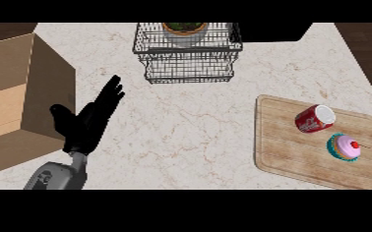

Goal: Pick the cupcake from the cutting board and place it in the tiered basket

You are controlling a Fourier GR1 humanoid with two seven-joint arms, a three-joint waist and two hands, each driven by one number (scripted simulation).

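The cupcake, pink frosting with a red cherry in a teal wrapper, sits on the wooden cutting board at the right. At the back centre of the counter stands the black wire tiered basket; a potted plant rests in its upper tier. My left hand shows at the lower left with its fingers straight and pointing up, holding nothing, far from the cupcake. My right hand is out of the picture.
A red can stands upright on the cutting board just behind the cupcake. An open cardboard box fills the left edge. A dark object sits at the back right of the basket.
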